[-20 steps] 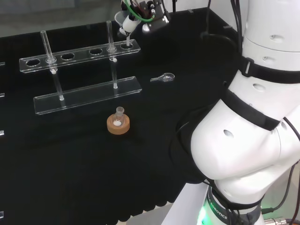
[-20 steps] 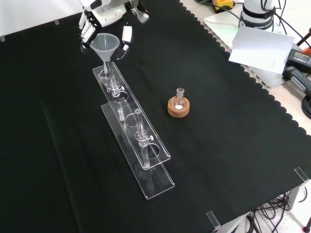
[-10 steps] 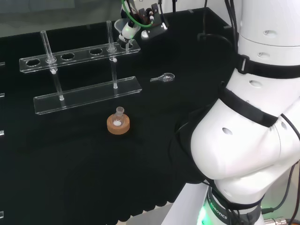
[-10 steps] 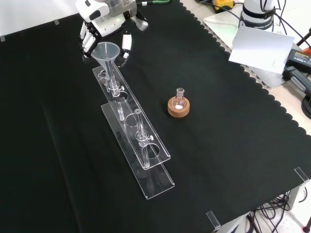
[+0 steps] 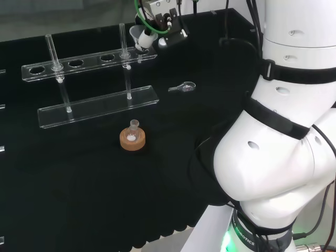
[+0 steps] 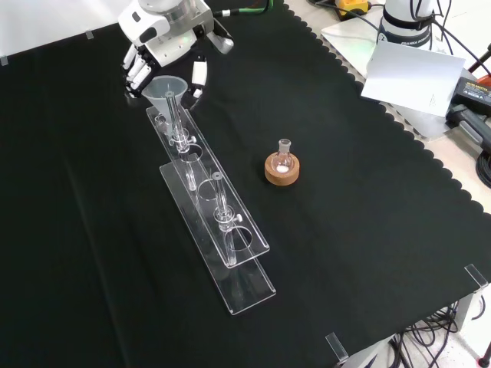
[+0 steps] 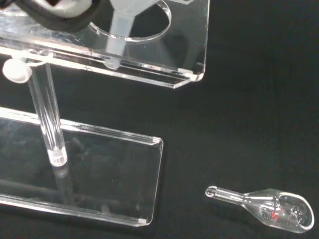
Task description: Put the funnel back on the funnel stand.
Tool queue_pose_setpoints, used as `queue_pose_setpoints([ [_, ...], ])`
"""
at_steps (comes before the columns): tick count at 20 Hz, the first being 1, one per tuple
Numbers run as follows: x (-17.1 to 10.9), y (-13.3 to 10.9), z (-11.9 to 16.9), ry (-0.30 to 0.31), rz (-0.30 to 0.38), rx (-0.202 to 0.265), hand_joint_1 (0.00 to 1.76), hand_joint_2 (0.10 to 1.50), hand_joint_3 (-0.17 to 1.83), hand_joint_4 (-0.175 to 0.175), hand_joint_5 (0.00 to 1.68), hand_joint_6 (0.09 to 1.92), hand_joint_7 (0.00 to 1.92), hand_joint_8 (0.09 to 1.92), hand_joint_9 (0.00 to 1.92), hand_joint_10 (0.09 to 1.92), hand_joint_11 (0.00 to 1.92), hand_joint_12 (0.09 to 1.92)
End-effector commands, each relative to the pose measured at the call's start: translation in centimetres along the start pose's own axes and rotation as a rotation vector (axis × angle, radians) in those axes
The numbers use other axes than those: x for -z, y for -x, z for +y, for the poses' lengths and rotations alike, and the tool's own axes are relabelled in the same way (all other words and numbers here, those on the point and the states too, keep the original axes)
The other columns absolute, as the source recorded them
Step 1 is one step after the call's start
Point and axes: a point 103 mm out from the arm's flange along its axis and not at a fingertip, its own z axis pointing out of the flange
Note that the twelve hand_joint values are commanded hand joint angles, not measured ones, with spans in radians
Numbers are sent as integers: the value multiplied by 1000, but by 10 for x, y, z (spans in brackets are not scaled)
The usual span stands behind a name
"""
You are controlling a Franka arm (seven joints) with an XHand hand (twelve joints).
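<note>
Hand (image 6: 165,42) pinches the funnel (image 6: 167,90) upright by its rim. Its stem sits in the stand's (image 6: 211,195) end hole, so it can drop straight.

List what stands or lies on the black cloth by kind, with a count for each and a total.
Funnel stand: 1
Funnel: 1, in the stand's end hole with the hand around it
Small flask: 1
Cork ring: 1, under the flask
Small glass scoop: 1
Total: 5
</note>
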Motion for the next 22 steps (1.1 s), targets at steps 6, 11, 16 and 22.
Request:
queue_pose_setpoints([
  [6,18,-10,-40,-25,25,11,595,667,332,-38,173,87,12,619,280,679,234,1434],
  [11,36,-17,-78,23,16,-13,569,669,295,-39,157,87,14,590,230,720,194,1453],
  [16,39,-15,-128,73,41,-42,580,690,285,-46,213,87,65,637,282,722,228,1449],
  [22,36,-12,-173,101,53,-107,601,712,281,-50,252,87,107,665,335,705,259,1435],
])
